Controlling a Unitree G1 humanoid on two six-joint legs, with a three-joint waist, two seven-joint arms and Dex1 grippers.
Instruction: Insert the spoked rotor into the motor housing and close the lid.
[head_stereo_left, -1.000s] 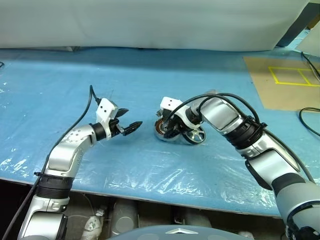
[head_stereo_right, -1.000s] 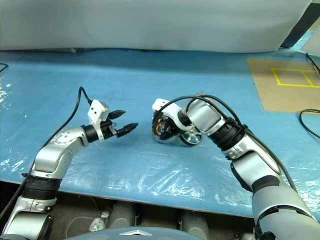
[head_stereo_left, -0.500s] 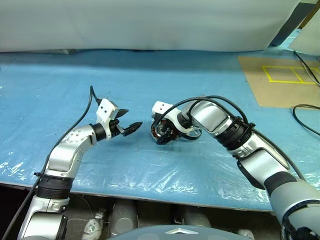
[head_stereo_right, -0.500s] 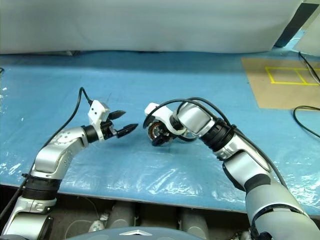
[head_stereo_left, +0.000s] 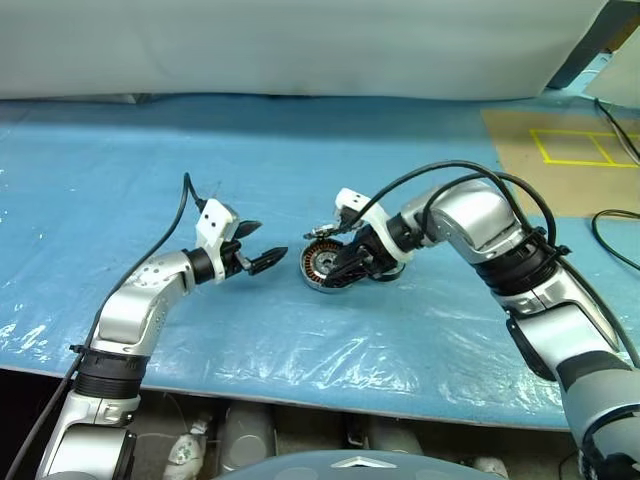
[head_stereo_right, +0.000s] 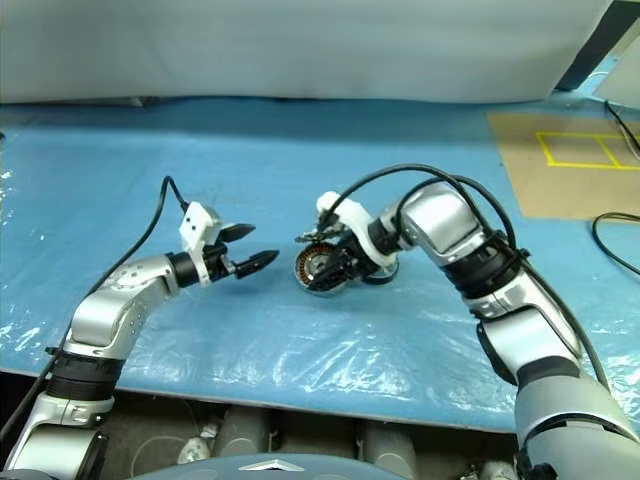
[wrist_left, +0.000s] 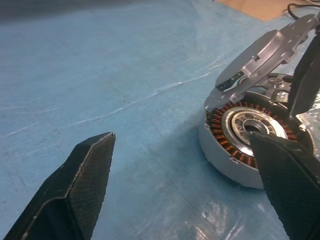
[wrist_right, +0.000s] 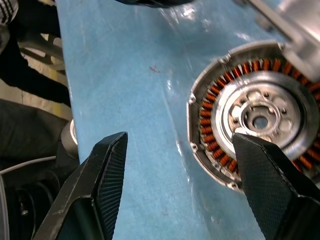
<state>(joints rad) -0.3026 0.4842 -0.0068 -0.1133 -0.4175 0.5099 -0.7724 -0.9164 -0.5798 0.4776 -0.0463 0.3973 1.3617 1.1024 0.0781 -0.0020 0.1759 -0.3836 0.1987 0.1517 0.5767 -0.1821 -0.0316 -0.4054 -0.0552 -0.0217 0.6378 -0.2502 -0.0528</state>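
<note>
The motor housing (head_stereo_left: 320, 270) lies flat on the blue table, open face up, with copper windings (wrist_right: 210, 130) around a silver holed centre. Its lid (wrist_left: 265, 55) stands tilted up from the far rim. A dark round part with a silver hub (wrist_left: 272, 81) peeks out beneath the lid; I cannot tell if it is the spoked rotor. My right gripper (head_stereo_left: 350, 262) hovers open over the housing's right side, one finger (wrist_left: 305, 75) beside the lid. My left gripper (head_stereo_left: 270, 240) hangs open just left of the housing, holding nothing.
A crinkled clear film covers the blue table (head_stereo_left: 300, 150). A brown board with yellow tape (head_stereo_left: 565, 150) lies at the far right, with a black cable (head_stereo_left: 615, 225) near it. A white cloth hangs behind. The table's front edge runs close below both arms.
Half a second ago the right gripper held the housing tipped on edge facing left; now the housing lies flat and the right hand has rolled and drawn back to the right. The left arm has not moved.
</note>
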